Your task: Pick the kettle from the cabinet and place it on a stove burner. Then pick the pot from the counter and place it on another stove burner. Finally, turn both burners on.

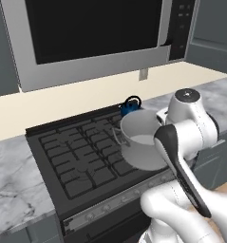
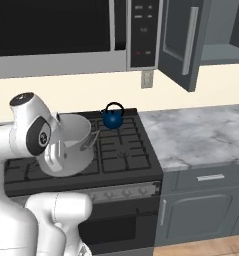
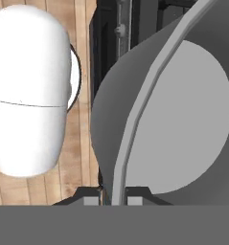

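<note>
Glossy white rounded arm (image 1: 191, 128), dark joint bands, grey-capped elbow

Left base view: from behind and left of the arm, looking forward and down, at middle range. Right base view: likewise from the right; both share the stove (image 1: 86, 156), kettle (image 2: 112, 118) and pot (image 1: 141, 140). Hand view: very close along the pot's rim.

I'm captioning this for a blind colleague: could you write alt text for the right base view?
A white robot arm holds a tilted grey pot above the front of a black gas stove, while a small dark-blue kettle sits on a back burner. Above hang a microwave and an open dark grey cabinet; a marble counter lies to the right.
</note>
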